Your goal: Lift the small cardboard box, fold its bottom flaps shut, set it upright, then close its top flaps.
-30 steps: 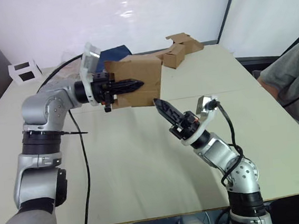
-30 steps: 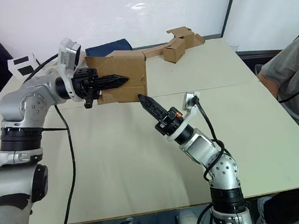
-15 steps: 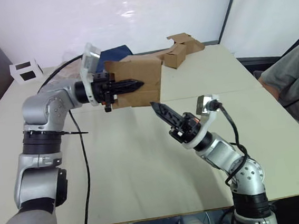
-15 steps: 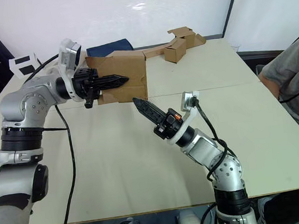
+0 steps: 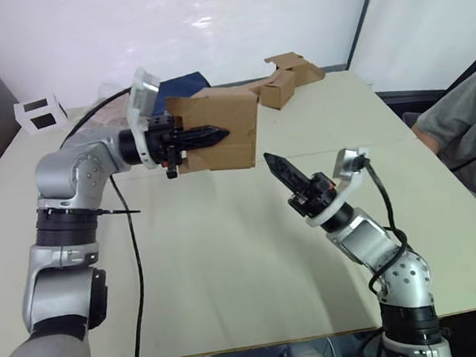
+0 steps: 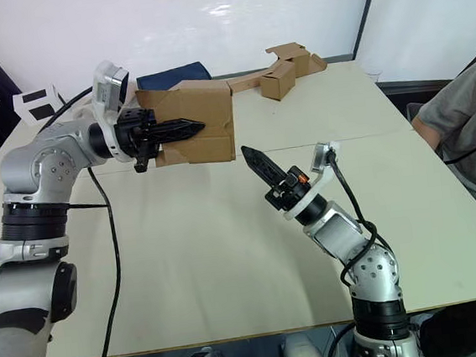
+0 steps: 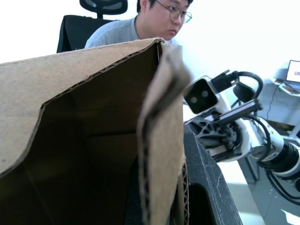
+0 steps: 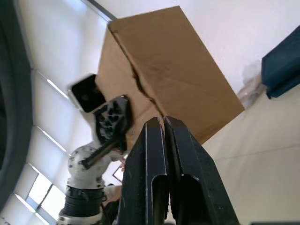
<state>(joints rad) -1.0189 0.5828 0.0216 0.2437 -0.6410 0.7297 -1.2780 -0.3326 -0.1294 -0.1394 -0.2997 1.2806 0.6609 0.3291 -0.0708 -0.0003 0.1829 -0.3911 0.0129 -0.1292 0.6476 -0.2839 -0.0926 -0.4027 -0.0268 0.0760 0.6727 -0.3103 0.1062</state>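
The small cardboard box (image 5: 234, 121) hangs in the air above the table's far middle, plain brown and open-ended. My left gripper (image 5: 219, 134) is shut on its near wall; in the left wrist view that wall (image 7: 159, 140) stands pinched against a black finger (image 7: 206, 187). A lighter flap (image 5: 219, 158) runs along the box's lower edge. My right gripper (image 5: 271, 158) is shut with nothing in it, pointing up and left, a short way right of and below the box's lower right corner, apart from it. The right wrist view shows the box (image 8: 178, 79) beyond the shut fingertips.
A cluster of brown cardboard pieces (image 5: 291, 76) lies at the table's back. A white box with black squares (image 5: 39, 111) sits far left, and a dark blue item (image 5: 180, 84) behind the held box. A person (image 5: 470, 131) sits at the right edge. A black cable (image 5: 135, 264) hangs from my left arm.
My right gripper, which had reached left toward the box's lower edge, has drawn back to the right, away from the box. The left arm and the box have not moved.
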